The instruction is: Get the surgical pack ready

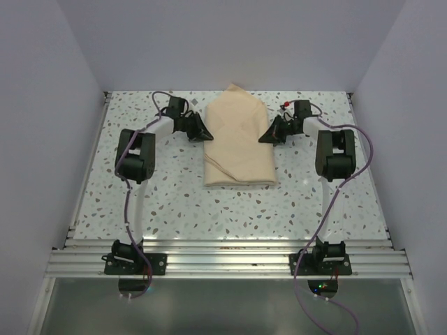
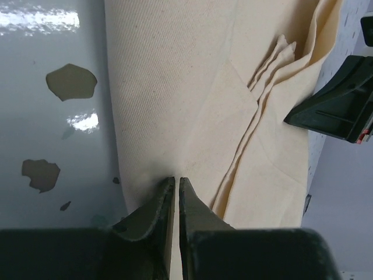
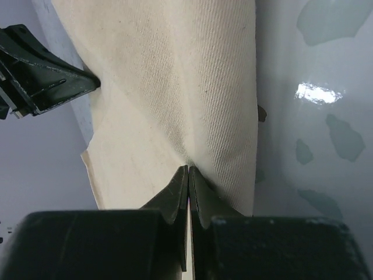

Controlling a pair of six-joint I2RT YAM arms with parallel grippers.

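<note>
Where the arms reach, tabletop [image 1: 174, 202]: glossy, speckled, hard.
Pack [image 1: 239, 143]: lying mid-tabletop toward the far edge; sides folded in, far end pointed, so wrapping seems partly done; tan woven cloth, long bundle, pleated layers.
Left hand [image 2: 176, 182]: clenched on the pack's left edge.
Right hand [image 3: 187, 169]: clenched on its right edge.

The folded cloth of the surgical pack [image 1: 238, 143] hides anything inside it, and both wrist views cut its ends off.
</note>
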